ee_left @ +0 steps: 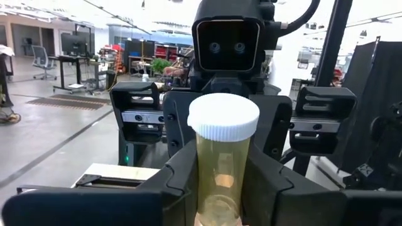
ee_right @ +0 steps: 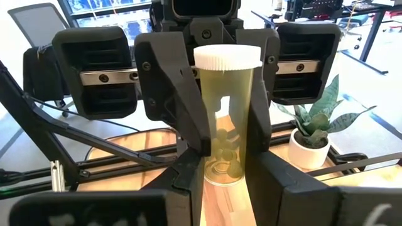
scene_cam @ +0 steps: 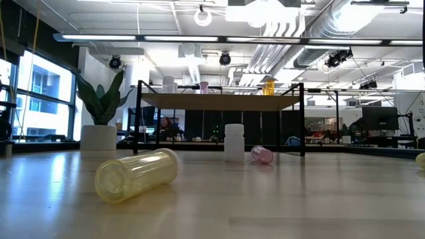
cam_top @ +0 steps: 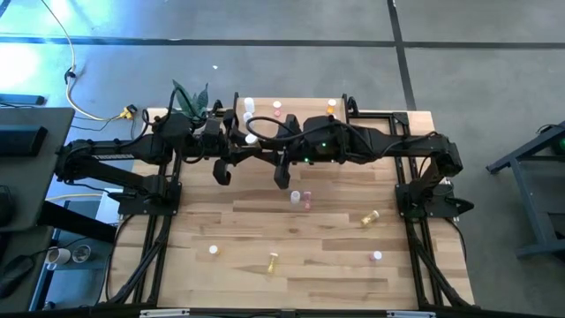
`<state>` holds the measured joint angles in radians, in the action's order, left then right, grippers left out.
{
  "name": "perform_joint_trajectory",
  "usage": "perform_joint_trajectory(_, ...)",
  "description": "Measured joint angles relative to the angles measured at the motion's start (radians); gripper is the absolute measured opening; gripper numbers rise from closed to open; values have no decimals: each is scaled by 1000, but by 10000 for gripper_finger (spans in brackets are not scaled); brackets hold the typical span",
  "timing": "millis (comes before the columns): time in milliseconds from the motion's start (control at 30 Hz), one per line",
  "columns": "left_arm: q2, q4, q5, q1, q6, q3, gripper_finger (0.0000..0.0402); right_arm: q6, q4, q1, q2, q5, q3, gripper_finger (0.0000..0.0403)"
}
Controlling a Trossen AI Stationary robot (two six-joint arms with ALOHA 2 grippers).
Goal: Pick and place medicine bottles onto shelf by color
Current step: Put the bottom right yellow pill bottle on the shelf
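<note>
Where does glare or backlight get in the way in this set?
High view: a pale glare patch washes the floor at the picture's left; the table is evenly lit. Low view: ceiling lights and the window backlight the shelf. Left wrist view: bright room behind the yellow bottle, gripped by both the left gripper and right gripper over the table.

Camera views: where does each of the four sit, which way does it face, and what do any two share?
High view: above the table, straight down; both arms meet mid-table before the shelf.
Low view: at tabletop height, level toward the shelf; no robot parts show.
Left wrist view: behind the left gripper, facing the right arm; shut on the pale yellow bottle.
Right wrist view: behind the right gripper, facing the left arm; also shut on it.
Shared: both wrist views show that bottle, held by both grippers.
</note>
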<state>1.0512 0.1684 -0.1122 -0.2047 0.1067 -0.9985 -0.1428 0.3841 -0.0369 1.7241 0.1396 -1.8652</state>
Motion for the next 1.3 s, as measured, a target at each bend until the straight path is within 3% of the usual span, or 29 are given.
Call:
perform_joint_trajectory(233,1,-14,52,-2,-53,1,83,25,31,19,0,-3,-1,87)
perform_joint_trajectory(433,-2,-37,96,-35,-68,1,83,39,96,45,0,8,-1,149)
perform_joint_trajectory(600,0,-61,132,-77,-68,1,83,55,252,90,0,7,-1,183)
perform_joint_trajectory(800,0,-171,153,-124,-68,1,83,146,389,164,-8,9,-1,188)
perform_joint_trajectory(1033,0,-312,193,-142,-67,1,83,236,349,268,-75,5,-1,188)
perform_joint_trajectory(1133,14,-325,206,-142,-67,1,83,280,289,308,-102,-62,-1,188)
perform_joint_trajectory(1300,63,-322,203,-141,-66,0,83,339,210,352,-118,-270,-1,188)
